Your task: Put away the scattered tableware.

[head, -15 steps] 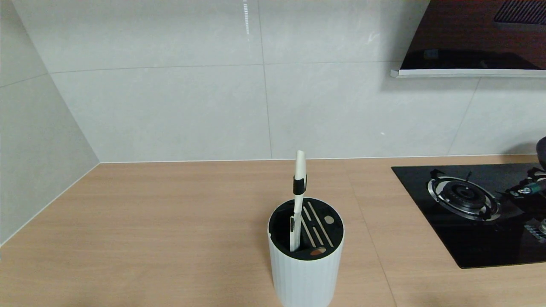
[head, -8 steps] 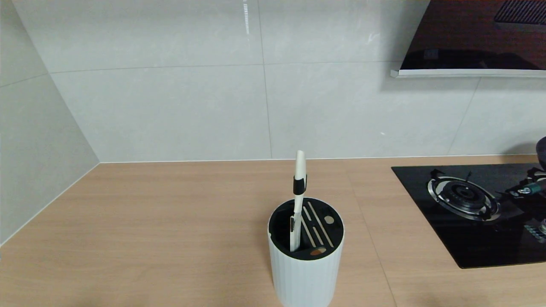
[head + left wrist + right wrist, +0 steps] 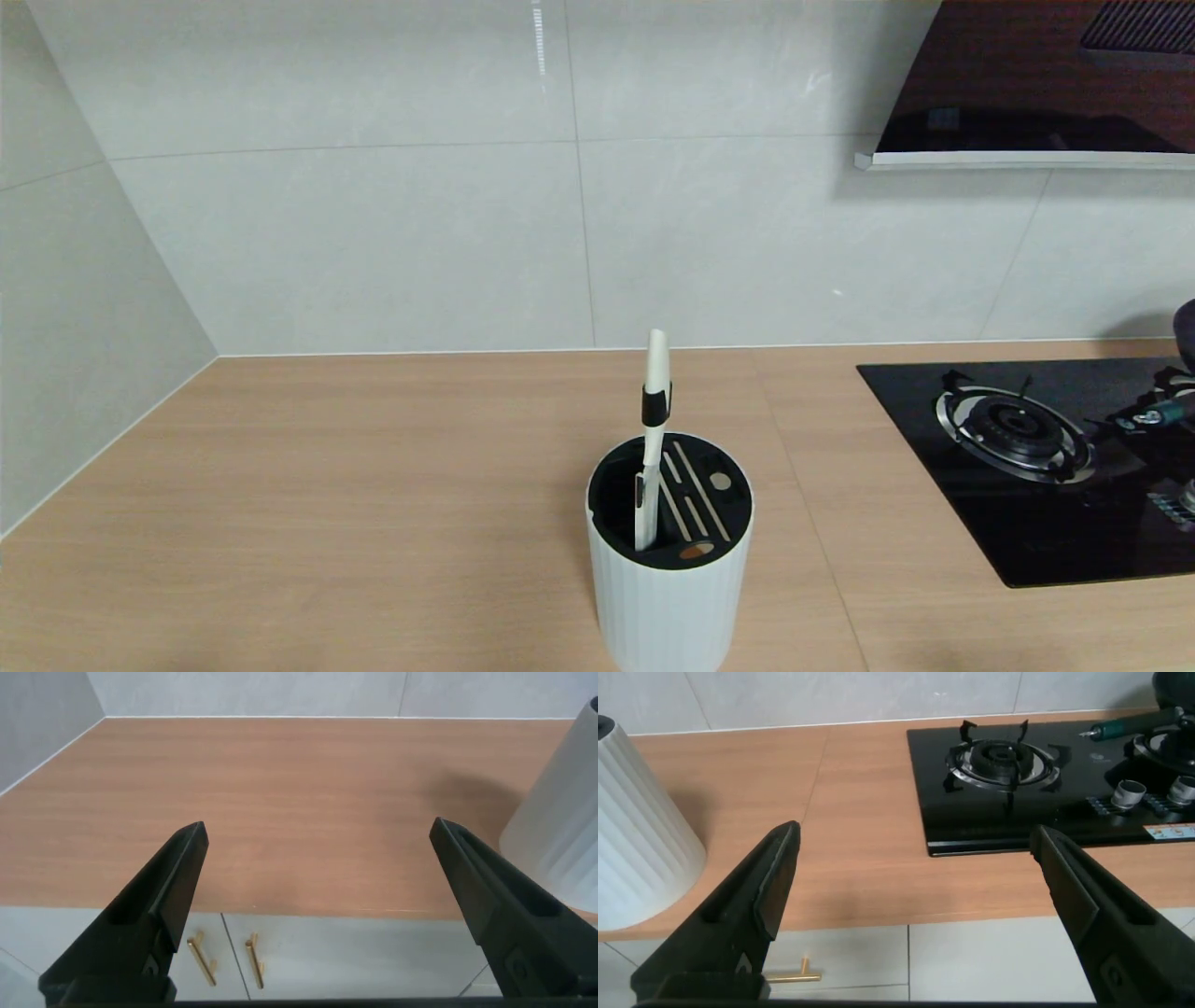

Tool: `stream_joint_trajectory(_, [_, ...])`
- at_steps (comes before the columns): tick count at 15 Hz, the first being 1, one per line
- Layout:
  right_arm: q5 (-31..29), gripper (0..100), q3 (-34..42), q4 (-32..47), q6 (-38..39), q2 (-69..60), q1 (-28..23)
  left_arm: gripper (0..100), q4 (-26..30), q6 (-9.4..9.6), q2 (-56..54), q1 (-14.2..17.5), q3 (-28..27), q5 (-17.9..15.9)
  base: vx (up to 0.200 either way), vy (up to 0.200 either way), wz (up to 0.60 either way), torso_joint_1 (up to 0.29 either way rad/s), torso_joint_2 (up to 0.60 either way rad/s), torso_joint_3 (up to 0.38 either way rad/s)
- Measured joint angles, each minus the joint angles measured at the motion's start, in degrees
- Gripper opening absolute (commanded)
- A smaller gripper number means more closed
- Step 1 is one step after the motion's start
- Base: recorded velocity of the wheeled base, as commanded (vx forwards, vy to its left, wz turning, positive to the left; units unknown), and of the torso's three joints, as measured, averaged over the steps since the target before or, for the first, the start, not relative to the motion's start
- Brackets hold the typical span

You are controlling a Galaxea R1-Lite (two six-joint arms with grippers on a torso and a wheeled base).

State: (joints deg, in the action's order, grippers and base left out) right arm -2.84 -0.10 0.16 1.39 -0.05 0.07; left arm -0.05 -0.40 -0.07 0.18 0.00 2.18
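Note:
A white ribbed holder [image 3: 669, 588] with a black slotted top stands near the front of the wooden counter [image 3: 373, 485]. A white utensil with a black band [image 3: 653, 411] stands upright in its open compartment. The holder's side shows as a white ribbed wall [image 3: 561, 821] in the left wrist view and again [image 3: 640, 831] in the right wrist view. My left gripper [image 3: 318, 859] is open, held off the counter's front edge to the holder's left. My right gripper [image 3: 915, 859] is open too, off the front edge to the holder's right. Both hold nothing.
A black gas hob [image 3: 1036, 467] with a burner [image 3: 1002, 758] fills the counter's right side, with a green-handled tool [image 3: 1153, 413] at its far edge. A range hood [image 3: 1036, 84] hangs above. Cabinet doors with gold handles [image 3: 224, 957] sit below the counter. Tiled walls close the back and left.

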Motion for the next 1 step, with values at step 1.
stream_joint_trajectory(1, [0.0,100,0.0,0.0,-0.1,0.0,0.0,100,0.0,0.00,0.0,0.0,0.0,0.0,0.000,0.000,0.00,0.000,0.00,0.000])
